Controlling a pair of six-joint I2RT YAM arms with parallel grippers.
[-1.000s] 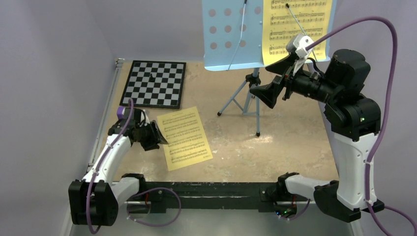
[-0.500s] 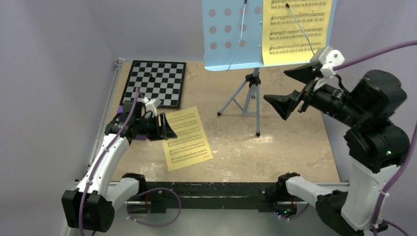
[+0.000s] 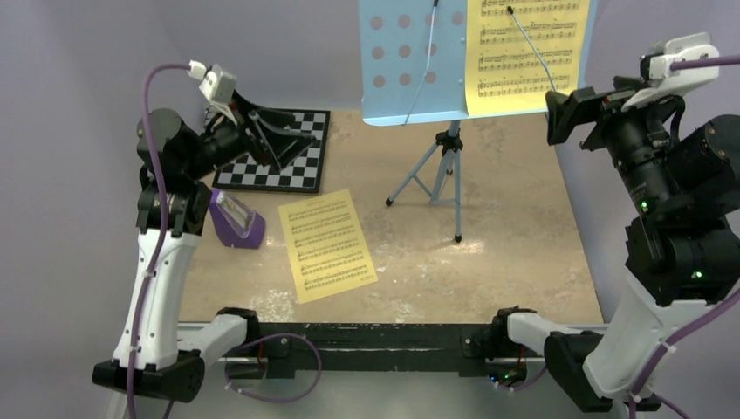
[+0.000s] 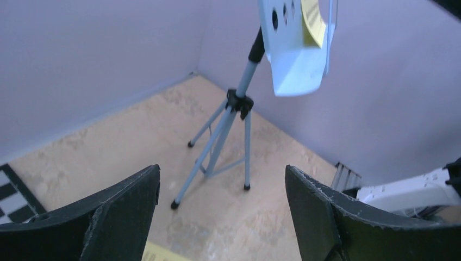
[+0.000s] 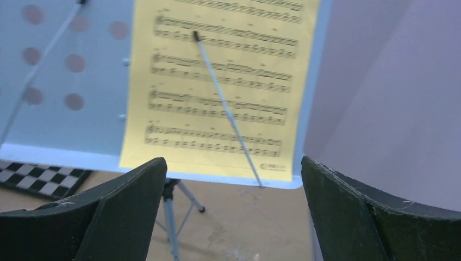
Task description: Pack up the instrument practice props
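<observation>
The light blue tripod music stand with a hole-dotted tray carries one yellow sheet of printed music. A second yellow music sheet lies flat to the stand's front-left. The small purple pyramid metronome sits farther left. The left gripper, left of the stand above a black-and-white checkerboard, is spread and empty. The right gripper, just right of the stand's tray, is also spread and empty.
</observation>
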